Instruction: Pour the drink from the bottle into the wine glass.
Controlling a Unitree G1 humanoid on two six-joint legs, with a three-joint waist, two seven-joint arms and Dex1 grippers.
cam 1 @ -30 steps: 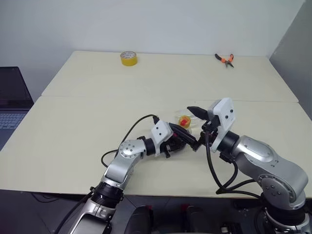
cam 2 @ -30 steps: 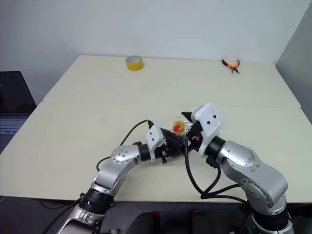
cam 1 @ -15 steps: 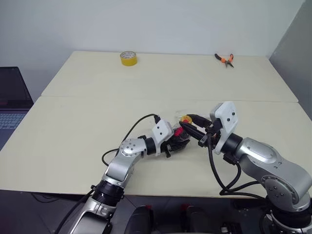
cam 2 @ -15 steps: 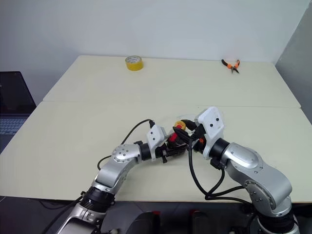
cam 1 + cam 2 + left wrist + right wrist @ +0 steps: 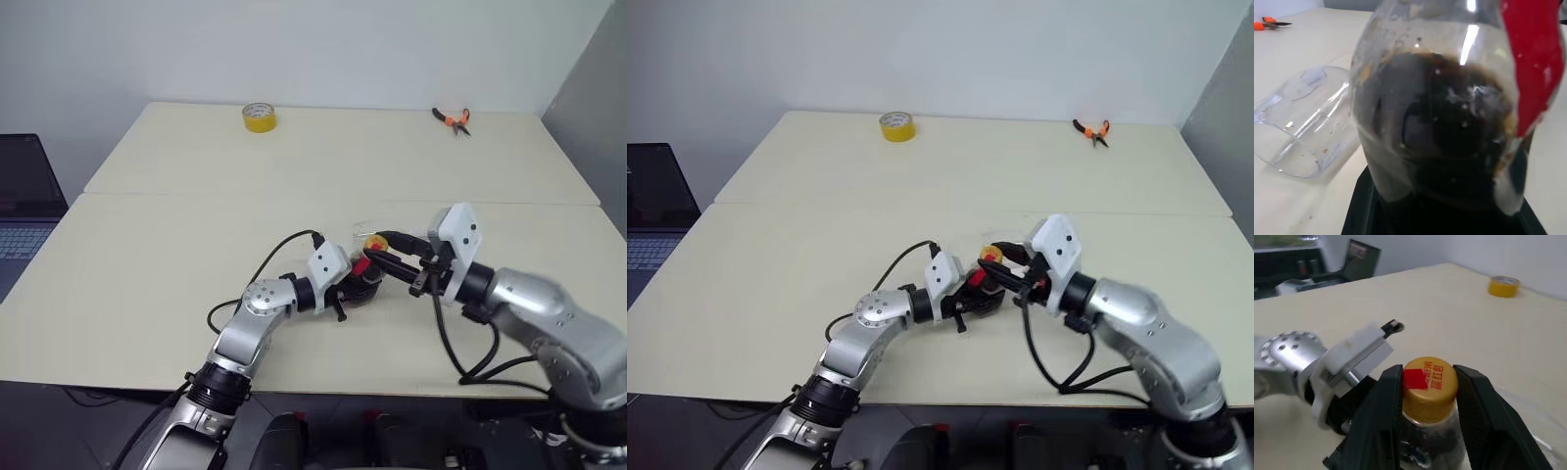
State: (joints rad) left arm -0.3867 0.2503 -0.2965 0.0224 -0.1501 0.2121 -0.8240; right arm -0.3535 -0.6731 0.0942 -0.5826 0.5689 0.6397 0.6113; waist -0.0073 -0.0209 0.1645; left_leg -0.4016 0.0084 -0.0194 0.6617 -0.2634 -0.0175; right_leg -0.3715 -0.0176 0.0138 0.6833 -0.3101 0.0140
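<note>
The bottle (image 5: 1440, 122) stands upright near the table's front edge. It is clear and bulbous, with a red label strip (image 5: 1533, 63), and holds the dark drink (image 5: 1449, 142). My left gripper (image 5: 359, 286) reaches in from the left and is shut on its body. My right gripper (image 5: 1430, 373) comes level from the right, its two black fingers (image 5: 1386, 396) pressed against either side of the yellow cap (image 5: 373, 241). The wine glass (image 5: 1303, 127) appears to lie on its side on the table, right behind the bottle.
A yellow tape roll (image 5: 258, 117) sits at the far left of the table (image 5: 157, 264). Orange-handled pliers (image 5: 452, 119) lie at the far right. A laptop (image 5: 24, 211) stands off the table's left edge, and a grey partition (image 5: 593, 108) rises on the right.
My right gripper came down from beside the cap, wide open, and closed on it, and its forearm swung out to the right. The left gripper tightened on the bottle without shifting.
</note>
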